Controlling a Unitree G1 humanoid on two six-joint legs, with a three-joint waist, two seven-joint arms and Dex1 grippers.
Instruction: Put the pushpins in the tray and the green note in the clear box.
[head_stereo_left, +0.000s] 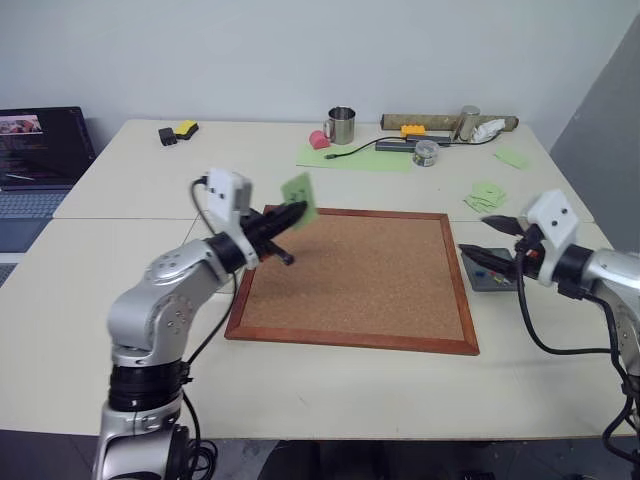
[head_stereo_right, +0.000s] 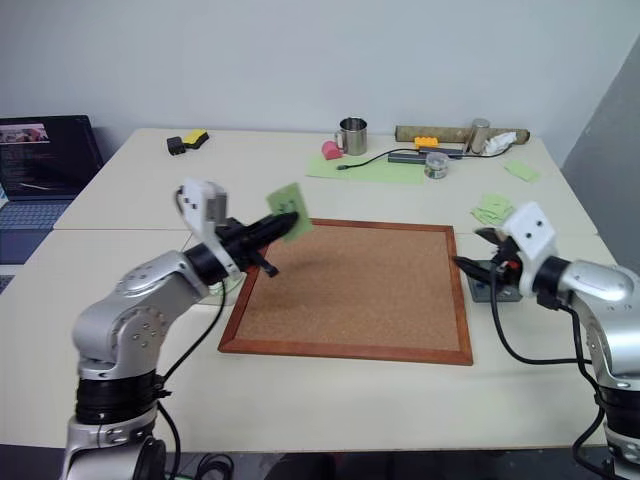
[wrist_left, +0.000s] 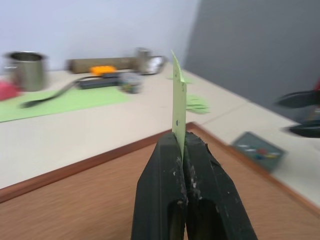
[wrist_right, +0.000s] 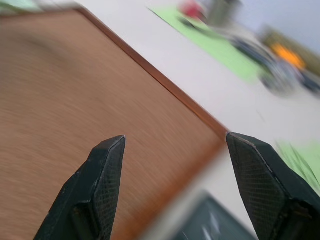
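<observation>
My left gripper (head_stereo_left: 293, 214) is shut on the green note (head_stereo_left: 299, 199), holding it up on edge above the corkboard's far left corner. The left wrist view shows the green note (wrist_left: 178, 102) standing upright between the closed fingers (wrist_left: 162, 165). At the corkboard's right side lies the dark-grey tray (head_stereo_left: 497, 280) with small coloured pushpins (wrist_left: 257, 150) in it. My right gripper (head_stereo_left: 477, 237) hovers over the tray, open, with nothing between its fingers (wrist_right: 107, 165). The clear box is hidden or out of view.
A wood-framed corkboard (head_stereo_left: 355, 280) fills the table's middle. Blank green notes (head_stereo_left: 485, 195) lie behind the tray. At the back are a metal mug (head_stereo_left: 341, 125), a large green sheet (head_stereo_left: 355, 156), a cable and tools. A laptop (head_stereo_left: 40, 150) sits far left.
</observation>
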